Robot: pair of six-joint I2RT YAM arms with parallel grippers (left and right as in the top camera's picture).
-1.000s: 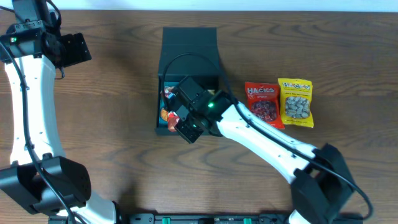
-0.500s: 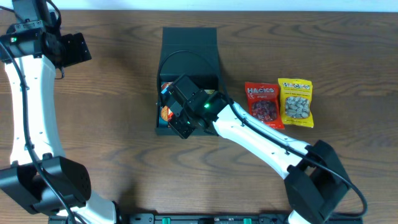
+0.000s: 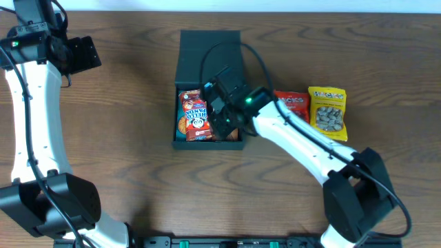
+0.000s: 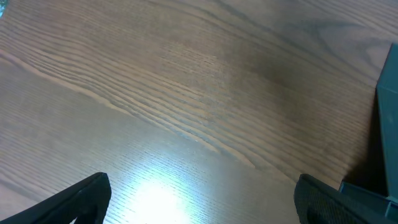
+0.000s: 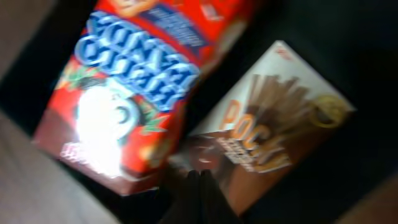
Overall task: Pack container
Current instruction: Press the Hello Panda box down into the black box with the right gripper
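The container (image 3: pixel 209 52) is a dark box in the middle of the table with its flap lid folded open at the back. A red snack packet (image 3: pixel 194 115) lies in its left half, also seen in the right wrist view (image 5: pixel 124 93). A brown Pocky box (image 5: pixel 273 130) lies beside it on the right. My right gripper (image 3: pixel 224 122) hovers over the box's right half. In the right wrist view its fingers (image 5: pixel 199 186) are pressed together and hold nothing. My left gripper (image 3: pixel 83 54) is at the far left, away from the box, with its fingers (image 4: pixel 199 199) spread wide over bare wood.
A red Hacks packet (image 3: pixel 293 114) and a yellow packet (image 3: pixel 328 114) lie flat on the table to the right of the container. The container's dark edge (image 4: pixel 388 124) shows at the right of the left wrist view.
My right gripper has moved from the container's front left to its right half, uncovering the red packet now lying flat in the box. The left arm has not moved.
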